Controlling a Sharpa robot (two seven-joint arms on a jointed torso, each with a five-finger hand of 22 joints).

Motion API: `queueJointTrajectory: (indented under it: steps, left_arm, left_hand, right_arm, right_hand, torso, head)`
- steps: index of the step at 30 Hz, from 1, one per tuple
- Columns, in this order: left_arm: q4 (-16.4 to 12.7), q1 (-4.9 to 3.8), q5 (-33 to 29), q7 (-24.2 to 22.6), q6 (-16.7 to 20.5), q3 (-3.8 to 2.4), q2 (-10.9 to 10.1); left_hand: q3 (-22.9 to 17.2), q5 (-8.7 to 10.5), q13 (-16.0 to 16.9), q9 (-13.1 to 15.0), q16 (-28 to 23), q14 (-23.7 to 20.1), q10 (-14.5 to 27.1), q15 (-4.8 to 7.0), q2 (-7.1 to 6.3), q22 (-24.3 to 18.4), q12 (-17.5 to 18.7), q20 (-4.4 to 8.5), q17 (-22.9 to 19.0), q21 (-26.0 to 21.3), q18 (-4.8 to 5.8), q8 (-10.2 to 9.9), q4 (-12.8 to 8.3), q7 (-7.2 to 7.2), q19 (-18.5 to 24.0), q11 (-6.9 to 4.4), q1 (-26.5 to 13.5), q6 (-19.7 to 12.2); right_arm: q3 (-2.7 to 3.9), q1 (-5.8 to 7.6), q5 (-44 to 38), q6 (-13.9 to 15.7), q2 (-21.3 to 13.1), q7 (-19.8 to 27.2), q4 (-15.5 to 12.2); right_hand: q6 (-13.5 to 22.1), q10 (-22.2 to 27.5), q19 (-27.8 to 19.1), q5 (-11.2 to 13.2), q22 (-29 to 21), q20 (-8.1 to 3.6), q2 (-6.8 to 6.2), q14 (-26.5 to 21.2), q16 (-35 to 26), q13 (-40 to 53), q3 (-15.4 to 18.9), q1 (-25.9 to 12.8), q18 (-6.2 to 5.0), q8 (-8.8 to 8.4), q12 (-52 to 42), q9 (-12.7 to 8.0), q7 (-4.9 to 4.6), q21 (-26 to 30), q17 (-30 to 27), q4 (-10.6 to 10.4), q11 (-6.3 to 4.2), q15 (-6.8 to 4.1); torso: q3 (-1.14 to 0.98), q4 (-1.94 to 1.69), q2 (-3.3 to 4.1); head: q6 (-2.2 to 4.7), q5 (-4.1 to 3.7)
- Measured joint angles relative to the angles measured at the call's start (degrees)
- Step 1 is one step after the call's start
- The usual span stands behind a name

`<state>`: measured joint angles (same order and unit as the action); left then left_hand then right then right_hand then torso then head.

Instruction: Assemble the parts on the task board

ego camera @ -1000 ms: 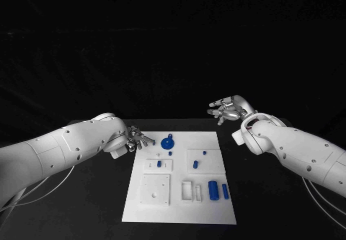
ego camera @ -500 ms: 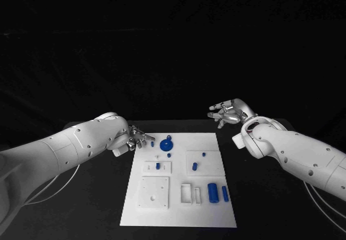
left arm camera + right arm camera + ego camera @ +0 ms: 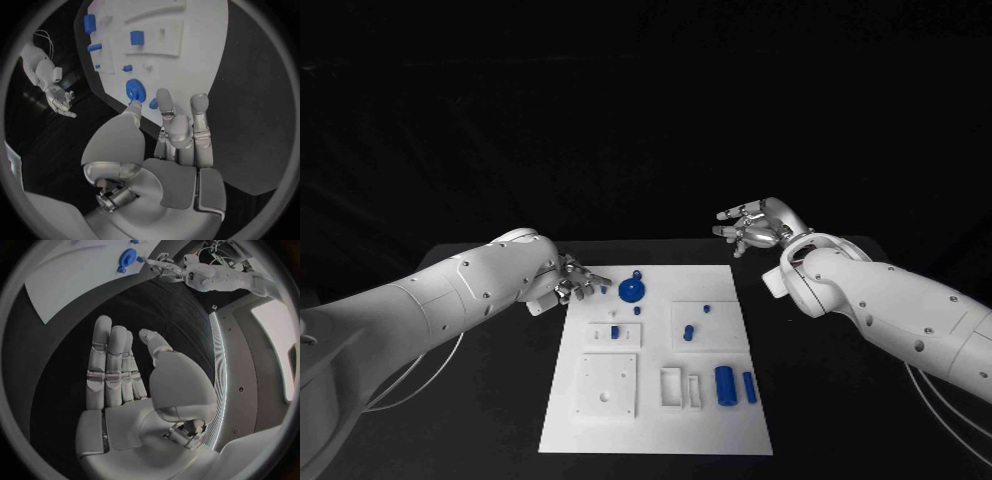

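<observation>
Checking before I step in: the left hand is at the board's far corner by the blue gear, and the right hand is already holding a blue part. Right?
Not quite. The left hand is by the blue gear, but the right hand holds nothing; the right wrist view shows its palm bare.

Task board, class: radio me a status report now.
Left hand empty at the task board's far left corner, by the blue gear. Right hand empty, beyond the board. Parts untouched. Nothing in the way.
</observation>
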<state>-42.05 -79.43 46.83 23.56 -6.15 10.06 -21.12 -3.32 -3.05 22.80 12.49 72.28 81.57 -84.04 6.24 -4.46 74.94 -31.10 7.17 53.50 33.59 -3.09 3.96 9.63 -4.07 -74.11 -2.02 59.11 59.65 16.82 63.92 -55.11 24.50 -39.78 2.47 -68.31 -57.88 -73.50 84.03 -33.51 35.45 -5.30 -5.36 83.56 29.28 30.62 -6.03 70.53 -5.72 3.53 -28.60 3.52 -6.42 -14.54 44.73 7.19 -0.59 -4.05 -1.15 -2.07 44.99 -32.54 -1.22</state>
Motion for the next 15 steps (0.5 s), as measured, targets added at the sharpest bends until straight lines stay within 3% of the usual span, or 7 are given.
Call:
queueJointTrajectory:
  steps: [7, 12, 15]
  left_arm:
    - [1.24, 0.28, 0.82, -0.89, -0.11, -0.11, 0.85]
    - [1.6, 0.37, 0.99, -1.44, -0.1, -0.14, 1.16]
    - [1.83, 0.44, 1.08, -1.72, -0.04, -0.14, 1.25]
  left_hand:
    - [1.1, 0.0, 0.0, 0.0, 0.0, 0.0, 0.0, 0.0, 2.93, -0.01, 0.0, 0.0, 0.11, 0.0, 0.0, 0.38, -2.18, 0.1, 0.0, 0.0, 0.36, 0.13]
    - [2.31, -0.67, 0.0, 0.0, 0.0, 0.0, 0.0, 0.0, 6.84, -0.01, 0.0, 0.0, 0.18, 0.0, 0.0, 0.55, -5.17, 0.15, 0.0, 0.0, 1.29, 0.19]
    - [3.35, -1.47, 0.0, 0.02, 0.0, 0.13, 0.0, -0.12, 7.76, -0.01, 0.0, 0.0, 0.25, 0.0, 0.0, 0.69, -6.3, 0.2, 0.0, -0.01, 1.24, 0.24]
  right_arm:
    - [0.0, 0.0, 0.0, -0.01, 0.22, -0.08, 0.08]
    - [0.0, 0.0, 0.01, -0.01, 0.29, -0.12, 0.1]
    - [0.0, 0.0, 0.01, -0.01, 0.31, -0.13, 0.12]
  right_hand:
    - [0.0, 0.0, 0.0, 0.0, -0.07, 0.0, 0.0, 0.0, 0.0, -0.01, 0.0, 0.0, 0.0, 0.0, 0.0, 0.0, 0.0, 0.0, -0.05, 0.0, 0.0, 0.0]
    - [0.0, 0.0, 0.0, 0.0, -0.07, 0.0, 0.0, 0.01, 0.0, -0.05, 0.0, 0.0, 0.0, 0.0, 0.0, 0.0, 0.0, 0.0, -0.05, 0.0, 0.0, 0.0]
    - [0.0, 0.0, 0.0, 0.0, -0.07, 0.0, 0.0, 0.01, 0.0, -0.04, 0.0, 0.0, 0.0, 0.0, 0.0, 0.0, 0.0, 0.0, -0.05, 0.0, 0.0, -0.01]
  torso:
    - [0.02, 0.03, 0.05]
    - [0.01, 0.03, 0.08]
    - [0.01, 0.0, 0.08]
  head:
    - [0.1, -0.04]
    - [0.01, -0.2]
    - [-0.01, -0.29]
